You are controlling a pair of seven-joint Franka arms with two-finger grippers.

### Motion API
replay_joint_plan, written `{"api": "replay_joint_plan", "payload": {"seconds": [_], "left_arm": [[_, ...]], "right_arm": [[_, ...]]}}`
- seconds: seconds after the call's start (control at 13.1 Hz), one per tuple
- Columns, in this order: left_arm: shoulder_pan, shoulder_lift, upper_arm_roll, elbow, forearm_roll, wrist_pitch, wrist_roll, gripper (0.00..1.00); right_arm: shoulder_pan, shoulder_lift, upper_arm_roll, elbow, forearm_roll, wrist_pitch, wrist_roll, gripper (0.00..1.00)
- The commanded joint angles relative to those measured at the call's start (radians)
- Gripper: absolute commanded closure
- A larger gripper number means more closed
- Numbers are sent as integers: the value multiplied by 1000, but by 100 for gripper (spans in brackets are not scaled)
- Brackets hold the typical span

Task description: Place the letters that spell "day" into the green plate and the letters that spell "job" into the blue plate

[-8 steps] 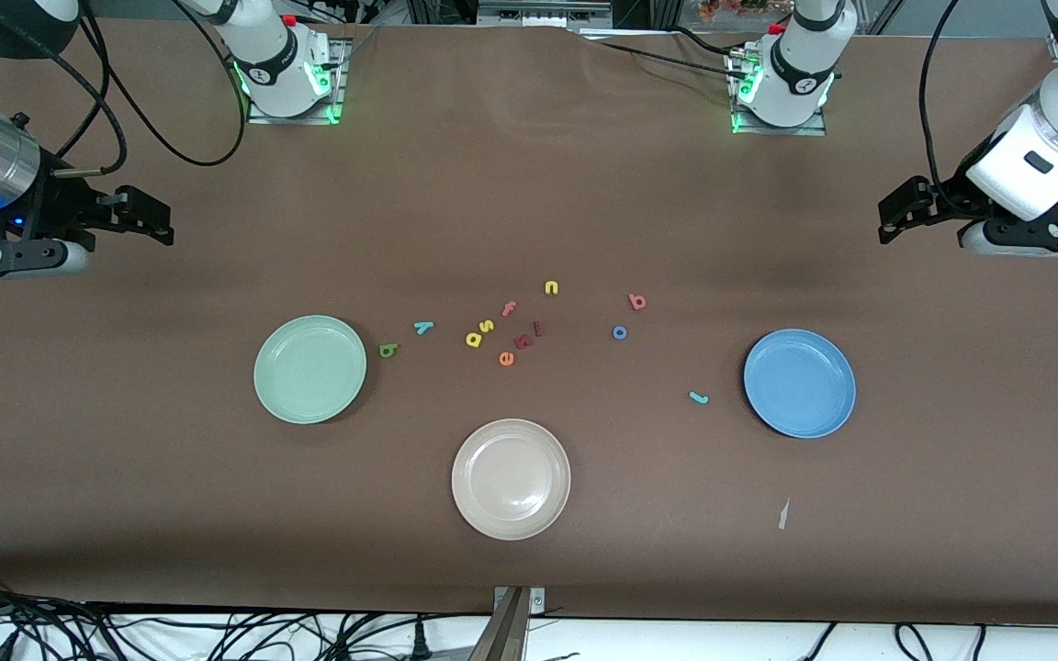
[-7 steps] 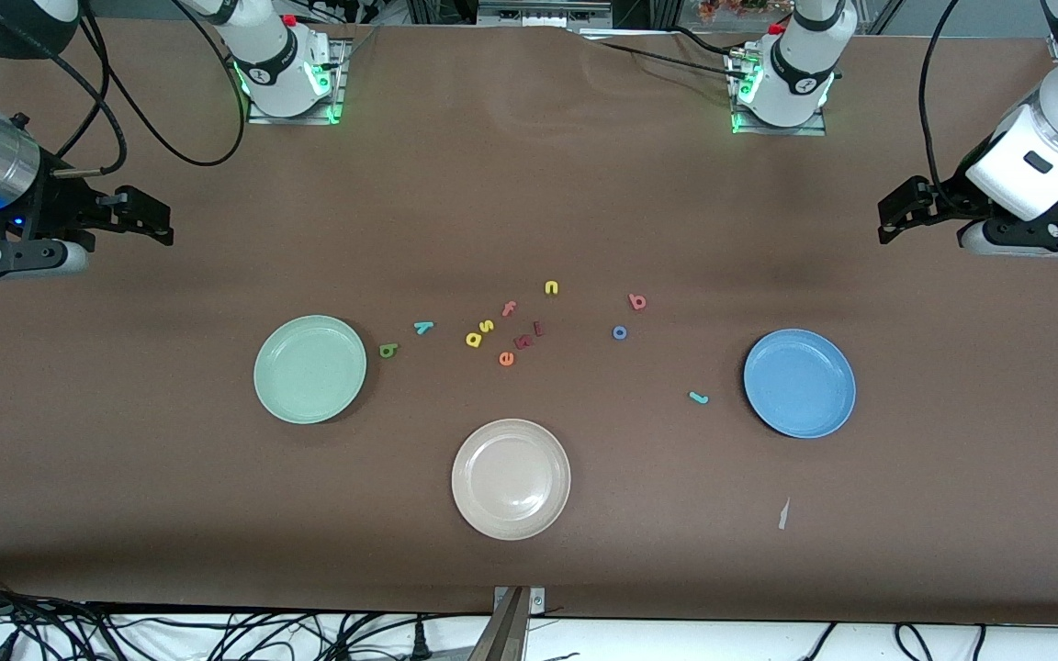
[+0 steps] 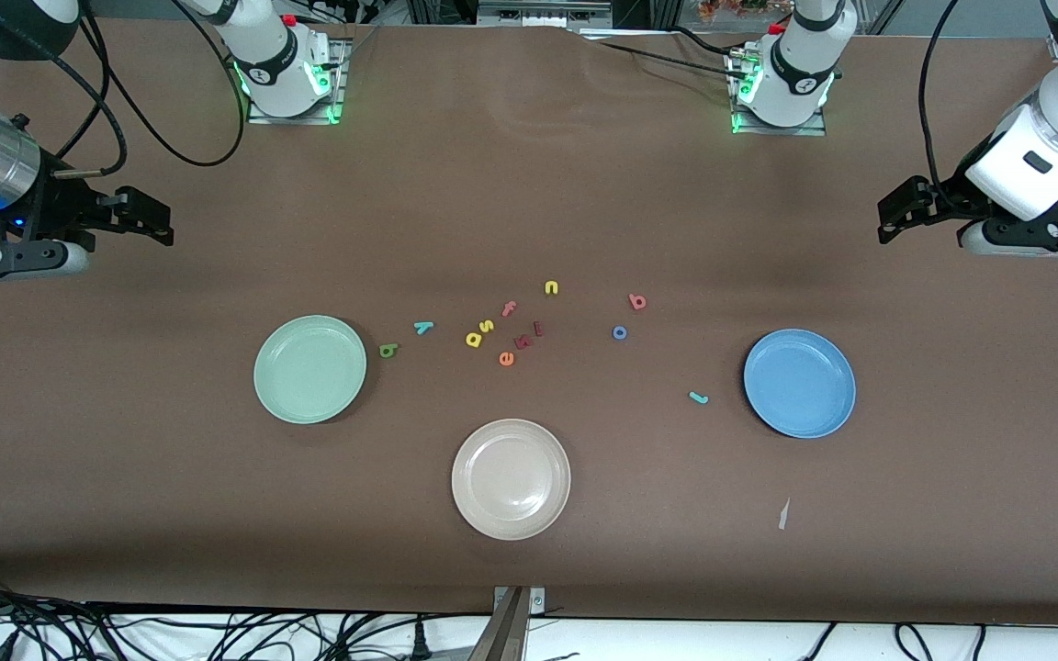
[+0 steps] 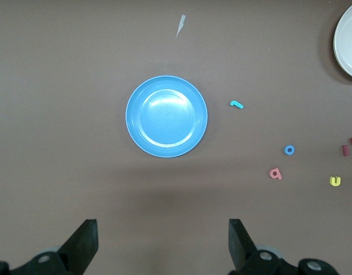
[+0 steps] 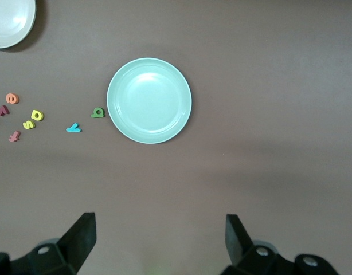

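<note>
Brown table | letters d, y, a near green plate; j, o, b near blue plate | plates empty | left gripper, right gripper wide, parked above table ends, likely awaiting first pick.

Both arms wait raised at the table's ends, left gripper and right gripper spread wide, empty.
</note>
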Motion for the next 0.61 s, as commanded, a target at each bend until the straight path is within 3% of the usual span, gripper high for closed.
{"api": "replay_joint_plan", "payload": {"seconds": [0.0,0.53], "left_arm": [[-3,-4,1,11,1,-16,17,0],[5,-4,3,11,1,-19,19,0]], "right_arm": [[-14,-6,13,4,-9,-12,-5,0],[-14,0,11,3,-2,-14,-1,0]]}}
